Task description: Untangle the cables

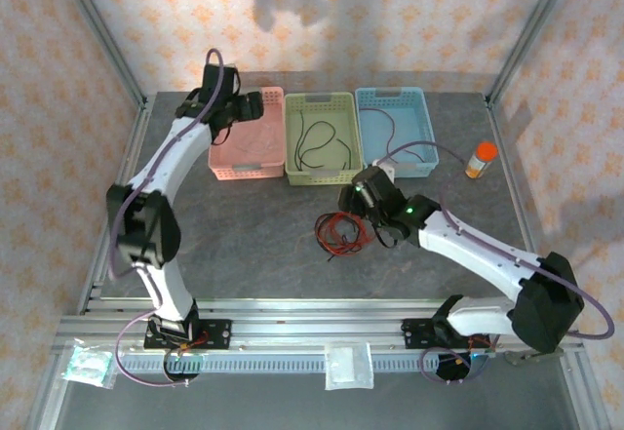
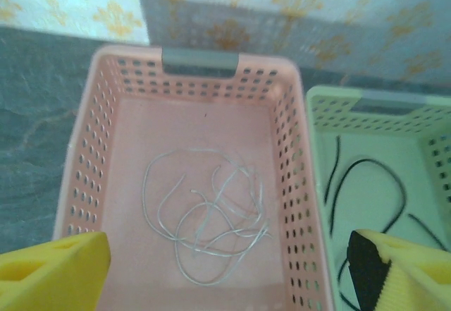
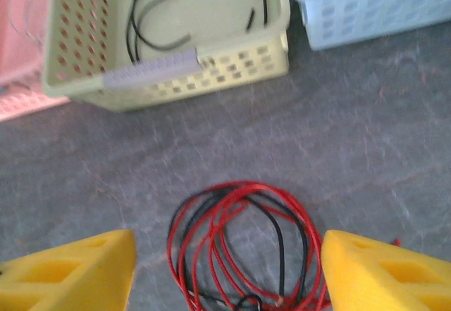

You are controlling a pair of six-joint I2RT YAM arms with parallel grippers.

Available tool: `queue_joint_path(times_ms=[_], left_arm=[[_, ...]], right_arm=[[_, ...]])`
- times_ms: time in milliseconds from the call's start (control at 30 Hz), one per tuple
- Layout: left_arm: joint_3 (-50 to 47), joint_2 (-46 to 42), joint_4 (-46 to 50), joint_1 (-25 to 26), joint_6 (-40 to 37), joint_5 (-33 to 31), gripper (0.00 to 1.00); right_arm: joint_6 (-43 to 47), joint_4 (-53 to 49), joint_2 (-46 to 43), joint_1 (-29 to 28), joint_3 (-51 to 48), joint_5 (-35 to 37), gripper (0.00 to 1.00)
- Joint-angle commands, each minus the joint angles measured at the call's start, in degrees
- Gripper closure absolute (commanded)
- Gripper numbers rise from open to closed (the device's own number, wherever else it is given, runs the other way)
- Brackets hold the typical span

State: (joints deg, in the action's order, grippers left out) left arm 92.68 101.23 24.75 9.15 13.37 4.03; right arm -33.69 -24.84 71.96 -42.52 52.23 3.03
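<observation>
We see one tangle of thin red and black cables (image 1: 341, 232) (image 3: 243, 244) lying on the grey stone-patterned worktop (image 1: 244, 245) (image 3: 352, 149), just in front of the middle basket. It is made of several red loops with a black strand woven through them; how many separate wires it holds we cannot tell. The right hand (image 1: 361, 214) (image 3: 229, 269) hangs over this tangle. Its two yellow fingers (image 3: 77, 272) are spread apart, one on each side of the loops, and grip nothing.

Some thin white cables lie in loose loops on the floor of the pink perforated plastic basket (image 1: 244, 169) (image 2: 84, 170). The left hand (image 1: 244, 108) (image 2: 225, 265) hovers above that basket. Its two yellow fingers (image 2: 56, 269) are wide apart and empty, and in the wrist view the white loops sit below and between them.

A thin black cable (image 1: 317, 140) (image 2: 366, 191) (image 3: 151, 22) curls inside the green perforated plastic basket (image 1: 317, 178) (image 2: 313, 113) (image 3: 239, 64); whether it is one piece or more we cannot tell.

We count three baskets, side by side along the far part of the worktop: pink on the left, green in the middle and the blue perforated plastic basket (image 1: 426, 133) (image 3: 352, 15) on the right. One small orange-capped bottle (image 1: 479, 160) stands upright to the right of the blue basket, apart from it.
</observation>
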Motion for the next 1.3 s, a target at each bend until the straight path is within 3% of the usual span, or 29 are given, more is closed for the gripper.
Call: queue_joint_path(times_ms=[0, 200, 467, 700, 1000, 1267], left_arm=[[-9.5, -7.4, -5.6, 2.6, -0.6, 1.2, 0.10], [-30.3, -22.2, -13.2, 11.0, 4.3, 2.5, 0.10], [-45.4, -28.9, -20.8, 23.7, 13.1, 8.1, 0.13], [-47.7, -30.0, -21.8, 24.1, 13.9, 8.2, 0.13], [-49.7, -30.4, -23.0, 24.1, 15.5, 8.3, 0.14], [-53.4, -32.3, -24.0, 24.0, 18.0, 8.2, 0.15]], right_arm=[[-0.9, -3.5, 0.4, 0.4, -0.7, -3.3, 0.34], [-0.8, -12.0, 5.3, 0.5, 1.3, -1.5, 0.40], [2.5, -11.1, 10.5, 2.8, -1.9, -3.8, 0.45], [2.5, -7.3, 16.3, 2.9, -1.7, -5.0, 0.58], [3.7, -0.7, 21.2, 2.4, -0.1, -14.0, 0.61], [3.2, 5.3, 24.0, -1.6, 5.0, -21.1, 0.65]])
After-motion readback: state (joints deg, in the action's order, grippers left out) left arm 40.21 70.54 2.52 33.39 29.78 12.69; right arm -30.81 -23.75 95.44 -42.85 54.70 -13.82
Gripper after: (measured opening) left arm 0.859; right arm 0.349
